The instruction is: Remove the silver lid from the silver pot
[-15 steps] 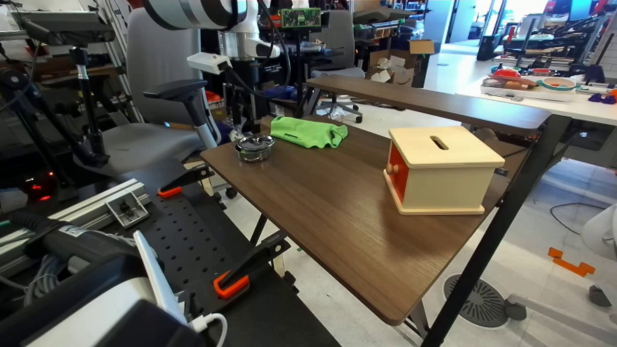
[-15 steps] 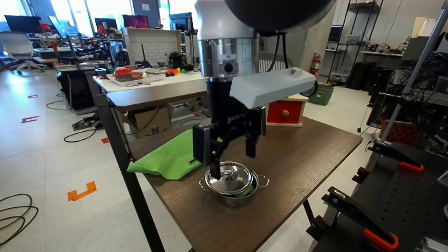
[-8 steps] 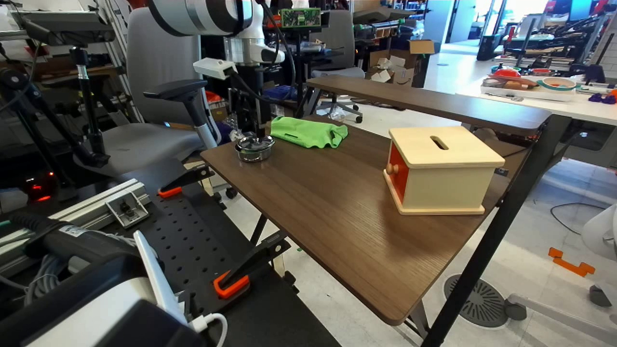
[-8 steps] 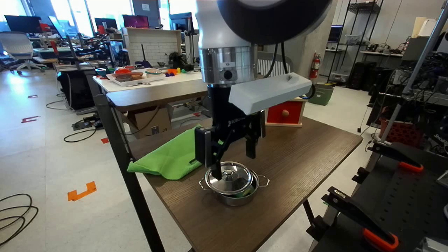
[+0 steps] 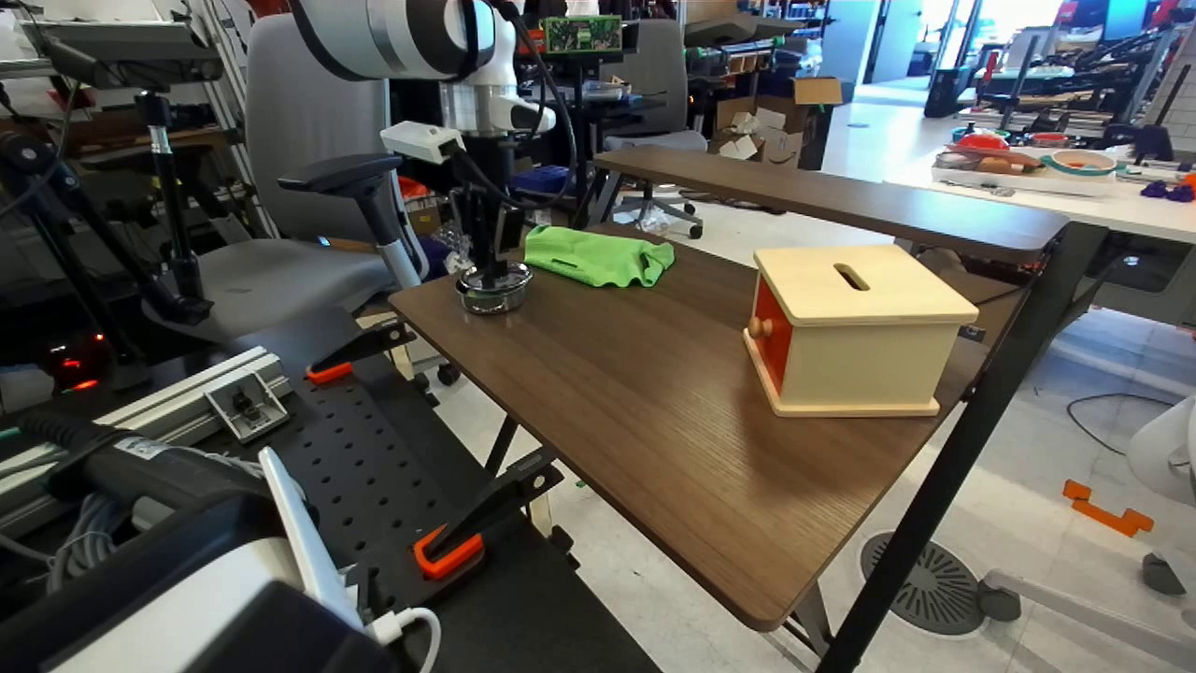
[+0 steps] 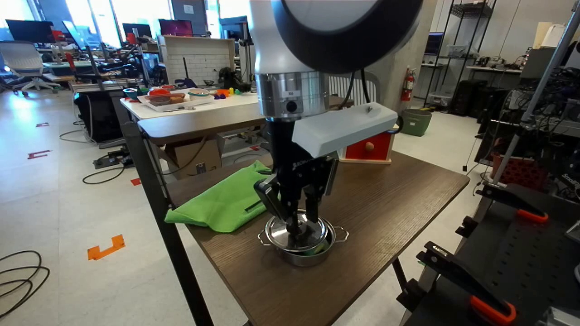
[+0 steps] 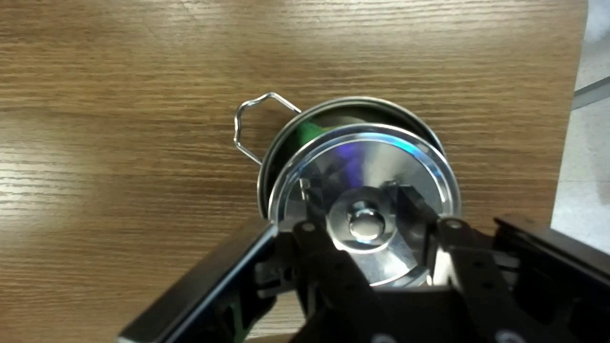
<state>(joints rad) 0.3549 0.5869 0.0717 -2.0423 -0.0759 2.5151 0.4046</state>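
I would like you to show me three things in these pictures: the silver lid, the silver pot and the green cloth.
Silver lid (image 7: pixel 367 225): in the wrist view, on its knob.
Silver pot (image 6: pixel 307 260): in an exterior view, on its outer wall.
Green cloth (image 5: pixel 600 256): in an exterior view, on its middle.

**Blown-out backlight, blurry close-up**

Of my 3 views, the wrist view is softest: its dark jaws blur, glare streaks the left of the counter (image 7: pixel 143 143), and the silver lid (image 7: pixel 367 183) gleams blue and purple. In an exterior view, windows (image 6: pixel 141 11) wash out white.
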